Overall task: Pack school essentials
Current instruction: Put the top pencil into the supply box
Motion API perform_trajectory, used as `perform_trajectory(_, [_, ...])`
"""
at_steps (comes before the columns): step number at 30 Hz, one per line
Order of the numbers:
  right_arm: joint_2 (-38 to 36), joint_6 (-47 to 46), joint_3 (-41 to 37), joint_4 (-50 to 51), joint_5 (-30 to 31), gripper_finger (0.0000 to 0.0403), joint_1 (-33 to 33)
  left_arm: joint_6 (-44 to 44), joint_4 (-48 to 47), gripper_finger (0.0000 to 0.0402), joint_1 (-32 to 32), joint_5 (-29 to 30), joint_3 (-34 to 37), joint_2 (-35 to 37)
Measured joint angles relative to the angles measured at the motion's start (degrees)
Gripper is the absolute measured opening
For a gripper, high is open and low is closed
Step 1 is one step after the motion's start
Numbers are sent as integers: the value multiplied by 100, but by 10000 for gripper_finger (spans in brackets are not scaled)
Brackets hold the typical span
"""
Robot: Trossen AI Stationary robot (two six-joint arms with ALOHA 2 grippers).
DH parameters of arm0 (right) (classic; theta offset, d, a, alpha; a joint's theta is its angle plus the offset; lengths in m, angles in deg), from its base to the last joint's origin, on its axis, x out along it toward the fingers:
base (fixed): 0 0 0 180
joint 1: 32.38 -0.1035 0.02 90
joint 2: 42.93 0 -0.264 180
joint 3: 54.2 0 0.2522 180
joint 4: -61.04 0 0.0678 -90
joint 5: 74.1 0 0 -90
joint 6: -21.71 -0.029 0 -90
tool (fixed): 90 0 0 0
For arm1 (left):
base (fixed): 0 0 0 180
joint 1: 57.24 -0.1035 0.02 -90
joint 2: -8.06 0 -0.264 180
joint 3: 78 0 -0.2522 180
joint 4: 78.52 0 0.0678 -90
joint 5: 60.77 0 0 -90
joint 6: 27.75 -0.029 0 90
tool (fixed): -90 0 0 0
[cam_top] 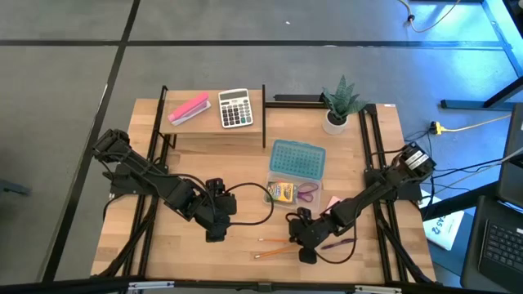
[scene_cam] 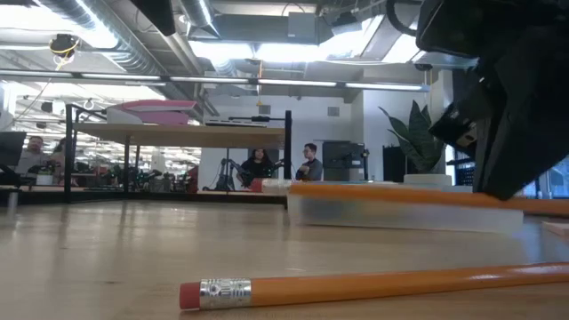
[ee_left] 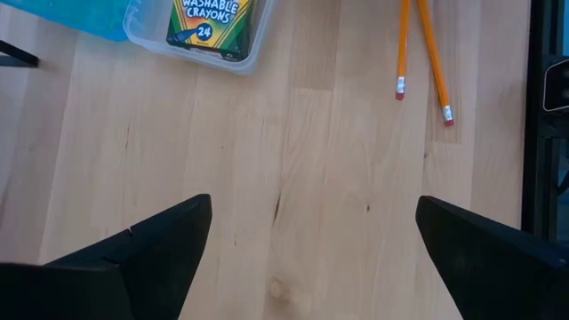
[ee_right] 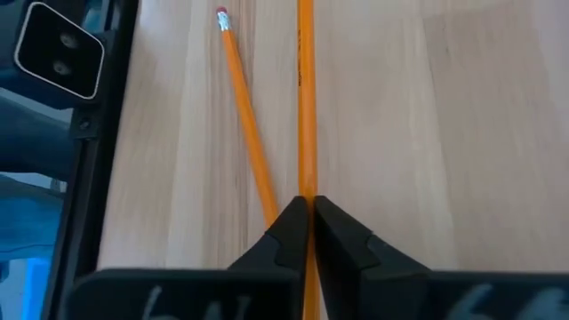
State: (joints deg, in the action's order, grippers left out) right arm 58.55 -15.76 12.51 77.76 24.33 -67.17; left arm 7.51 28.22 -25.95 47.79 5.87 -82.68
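Note:
Two orange pencils lie at the table's near middle. One pencil (ee_right: 242, 107) rests flat on the wood, and my right gripper (cam_top: 306, 253) is shut on the other pencil (ee_right: 305, 89). The yellow-green crayon box (cam_top: 280, 192) and purple-handled scissors (cam_top: 308, 193) sit in a clear case with a blue lid (cam_top: 297, 159). A pink notepad (cam_top: 333, 202) and a purple pen (cam_top: 337, 242) lie on the table beside my right arm. My left gripper (cam_top: 216, 232) hangs open above bare wood, left of the pencils, with nothing between its fingers. My right gripper pinches one orange pencil (ee_right: 306, 191) between its two fingertips, coming in slanting down from the table's right. The pencil runs straight on ahead along the line of the fingers. In the low view the pencil (scene_cam: 418, 196) lies about level and seems raised off the wood.
A raised shelf at the far left carries a long pink block (cam_top: 189, 109) and a grey calculator (cam_top: 235, 108). A potted plant (cam_top: 339, 104) stands at the far right. Black frame rails (cam_top: 377, 175) run along both table sides. Bare wood lies between the two grippers.

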Motion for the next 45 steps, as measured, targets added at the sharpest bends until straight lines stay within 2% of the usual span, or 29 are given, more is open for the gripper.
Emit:
perform_trajectory(13, [-1019, 63, 4, 1184, 12, 14, 552, 2, 2, 390, 2, -2, 0, 0])
perform_trajectory(21, [-1618, 472, 7, 1710, 155, 14, 817, 2, 7, 390, 2, -2, 0, 0])
perform_trajectory(25, [-1673, 655, 13, 1754, 39, 13, 817, 2, 7, 390, -4, 0, 1, 0])
perform_trajectory(29, [-1672, 460, 148, 2244, -426, 4, 817, 2, 7, 390, -23, 0, 0, 0])
perform_trajectory(38, [-1569, 539, 690, 3041, -705, 6, 815, -95, 23, 390, -141, 2, 0, 0])
perform_trajectory(41, [-1485, 622, 734, 3020, -705, 6, 793, -107, 42, 390, -175, 2, 2, 0])
perform_trajectory(45, [-1436, 281, 739, 3067, -891, 6, 815, -139, 58, 390, -208, 2, 0, 0])
